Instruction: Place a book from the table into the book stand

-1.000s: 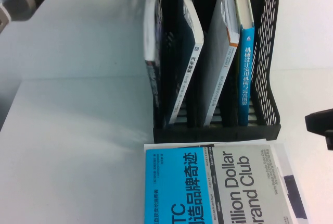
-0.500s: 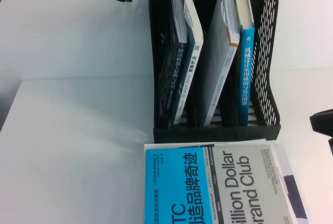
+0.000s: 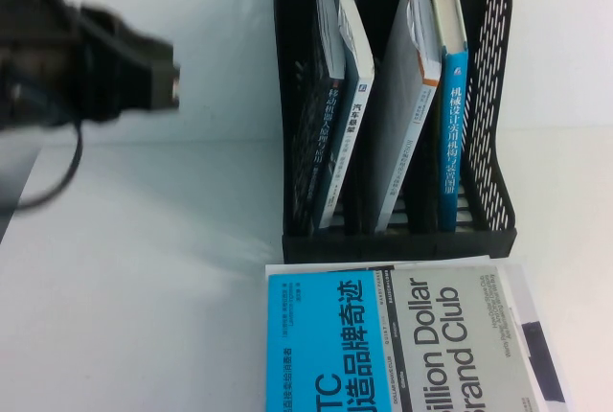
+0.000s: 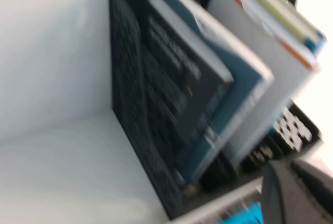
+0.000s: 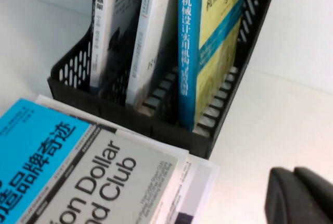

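Note:
The dark navy book stands spine-out in the leftmost slot of the black book stand, leaning against a white-and-teal book. In the left wrist view the book sits just inside the stand's side wall. My left gripper is blurred, up and to the left of the stand, away from the book, shut and empty; its fingers show close together. My right gripper is shut and empty over bare table to the right of the stand; it is outside the high view.
A grey book fills the middle slot and a bright-blue-spined book the right slot. The cyan-and-grey "Billion Dollar Brand Club" book lies flat in front of the stand on loose papers.
The navy book went from the stand's left wall into the leftmost slot and stays there. My left arm pulled back to the left. My right gripper left the high view's right edge.

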`<state>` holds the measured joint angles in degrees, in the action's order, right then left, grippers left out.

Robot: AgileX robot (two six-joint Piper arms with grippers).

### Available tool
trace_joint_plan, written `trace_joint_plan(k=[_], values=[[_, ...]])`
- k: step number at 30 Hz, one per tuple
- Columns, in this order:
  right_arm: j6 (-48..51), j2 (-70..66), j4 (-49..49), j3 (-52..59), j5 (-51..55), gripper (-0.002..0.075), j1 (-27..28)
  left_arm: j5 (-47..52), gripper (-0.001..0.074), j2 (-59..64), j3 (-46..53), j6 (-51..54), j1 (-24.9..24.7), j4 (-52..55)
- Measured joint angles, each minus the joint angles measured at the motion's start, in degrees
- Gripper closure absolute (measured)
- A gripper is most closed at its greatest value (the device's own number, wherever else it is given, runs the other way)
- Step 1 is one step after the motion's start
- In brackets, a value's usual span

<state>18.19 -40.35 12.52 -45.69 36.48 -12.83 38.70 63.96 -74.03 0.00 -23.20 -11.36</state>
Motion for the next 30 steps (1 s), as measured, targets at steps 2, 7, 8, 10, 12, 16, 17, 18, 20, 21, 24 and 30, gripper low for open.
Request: trace_joint_plan(k=[2, 7, 8, 10, 12, 16, 17, 18, 20, 21, 24, 30], values=[[-0.14, 4.07, -1.21, 2.93, 0.0, 0.0729, 0.0, -1.47, 0.0736, -4.61, 7.42, 0.81, -0.38, -3.32], [-1.1, 14.95, -2.1, 11.95, -0.3, 0.0729, 0.1, -4.29, 0.0736, -14.75, 24.07, 7.67, -0.52, -13.79], [-1.72, 17.34, -2.13, 13.94, -0.5, 0.0729, 0.1, -5.23, 0.0736, -16.78, 26.94, 9.42, -0.52, -15.62], [-3.43, 21.41, -2.23, 17.25, -0.71, 0.0729, 0.1, -7.1, 0.0736, -20.55, 31.51, 11.56, -0.52, -18.16], [-4.52, 24.84, -2.59, 20.16, -0.71, 0.0729, 0.1, -8.98, 0.0736, -23.64, 35.47, 12.18, -0.52, -19.9], [-5.14, 29.77, -2.58, 23.44, -0.05, 0.0729, 0.1, -11.55, 0.0736, -26.48, 39.24, 12.27, -0.52, -20.55], [-5.32, 30.44, -2.58, 24.01, 0.22, 0.0729, 0.1, -11.77, 0.0737, -26.74, 39.38, 12.8, -0.52, -20.55], [-5.44, 30.89, -2.47, 24.35, 0.55, 0.0729, 0.1, -12.08, 0.0737, -26.96, 39.48, 13.24, -0.52, -20.55], [-5.68, 31.1, -2.37, 25.03, 1.39, 0.0729, 0.22, -12.08, 0.0737, -27.08, 39.58, 13.77, -0.52, -20.79], [-5.68, 31.23, -2.37, 25.32, 1.65, 0.0729, 0.22, -12.08, 0.0737, -27.08, 39.71, 13.77, -0.52, -20.94], [-5.86, 31.34, -2.25, 26.14, 1.75, 0.0729, 0.22, -11.86, 0.0737, -27.08, 39.82, 13.89, -0.52, -20.94], [-5.86, 31.32, -2.14, 26.36, 1.75, 0.0729, 0.22, -11.12, 0.0737, -27.08, 39.82, 14.12, -0.52, -21.16]])
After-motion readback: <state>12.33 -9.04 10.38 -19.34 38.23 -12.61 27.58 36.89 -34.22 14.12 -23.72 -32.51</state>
